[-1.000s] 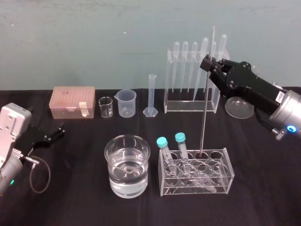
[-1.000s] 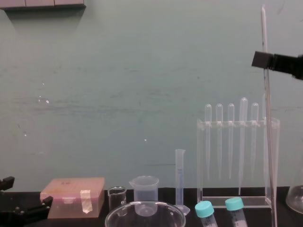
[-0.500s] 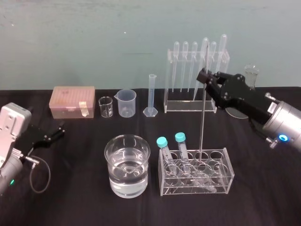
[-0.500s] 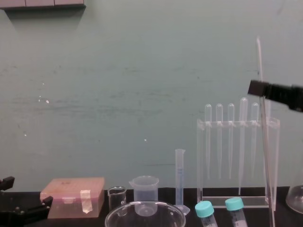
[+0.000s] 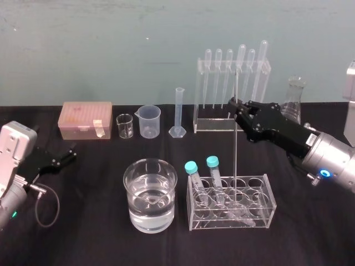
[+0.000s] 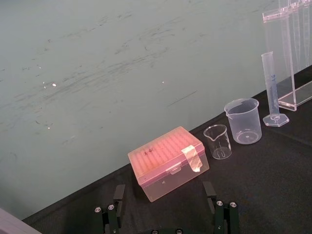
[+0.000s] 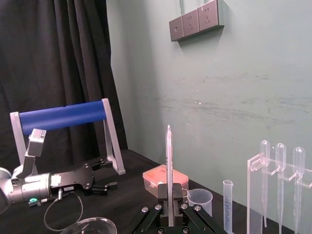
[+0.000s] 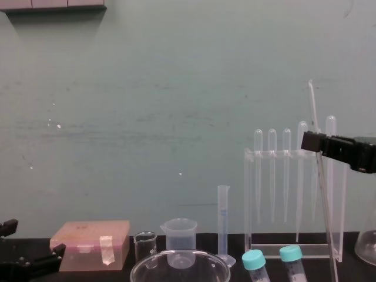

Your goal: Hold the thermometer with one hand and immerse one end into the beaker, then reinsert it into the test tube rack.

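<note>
My right gripper point(image 5: 237, 105) is shut on the thermometer point(image 5: 236, 155), a long thin glass rod that stands almost upright. Its lower end reaches down into a hole of the low clear test tube rack point(image 5: 260, 204) at the front. From the chest the gripper point(image 8: 314, 142) grips the thermometer point(image 8: 325, 205) below its top. In the right wrist view the thermometer point(image 7: 168, 156) rises from between the closed fingers. The beaker point(image 5: 150, 194), wide and holding water, stands left of the rack, apart from the rod. My left gripper point(image 5: 71, 153) rests open at the far left of the table.
Two blue-capped tubes point(image 5: 212, 162) lean in the rack's left holes. Along the back stand a pink box point(image 5: 86, 119), a small glass beaker point(image 5: 125, 126), a plastic spouted beaker point(image 5: 150, 121), a graduated cylinder point(image 5: 178, 111), a tall pipette stand point(image 5: 227, 119) and a conical flask point(image 5: 294, 102).
My right gripper has come down and a little to the left with the thermometer, lowering the rod into the rack. The left arm has not moved.
</note>
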`<state>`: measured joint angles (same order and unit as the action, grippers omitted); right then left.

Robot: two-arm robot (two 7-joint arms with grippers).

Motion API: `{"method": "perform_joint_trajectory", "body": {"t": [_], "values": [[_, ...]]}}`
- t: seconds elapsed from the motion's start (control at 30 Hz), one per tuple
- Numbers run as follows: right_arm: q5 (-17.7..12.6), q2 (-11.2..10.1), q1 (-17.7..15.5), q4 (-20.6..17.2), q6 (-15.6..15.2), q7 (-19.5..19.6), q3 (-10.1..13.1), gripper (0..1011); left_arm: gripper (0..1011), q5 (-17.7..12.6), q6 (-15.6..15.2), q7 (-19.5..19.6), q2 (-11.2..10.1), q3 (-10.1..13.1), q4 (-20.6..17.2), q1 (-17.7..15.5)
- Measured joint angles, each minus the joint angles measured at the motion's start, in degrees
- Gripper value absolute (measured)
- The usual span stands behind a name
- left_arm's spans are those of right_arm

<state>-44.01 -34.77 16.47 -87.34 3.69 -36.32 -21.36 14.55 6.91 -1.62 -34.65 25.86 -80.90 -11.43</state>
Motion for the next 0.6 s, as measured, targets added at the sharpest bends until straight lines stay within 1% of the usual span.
{"method": "perform_joint_trajectory", "body": {"t": [0.23,0.53,0.6], "values": [[0.63,0.41,-0.01,0.36,-0.1,0.05,0.12,56,1008,0.0,0.0,0.0,0.0,0.0,0.0,0.0],[0.59,0.39,0.02,0.36,-0.1,0.06,0.12,56,1008,0.0,0.0,0.0,0.0,0.0,0.0,0.0],[0.58,0.39,0.02,0.36,-0.1,0.06,0.11,69,1008,0.0,0.0,0.0,0.0,0.0,0.0,0.0]]}}
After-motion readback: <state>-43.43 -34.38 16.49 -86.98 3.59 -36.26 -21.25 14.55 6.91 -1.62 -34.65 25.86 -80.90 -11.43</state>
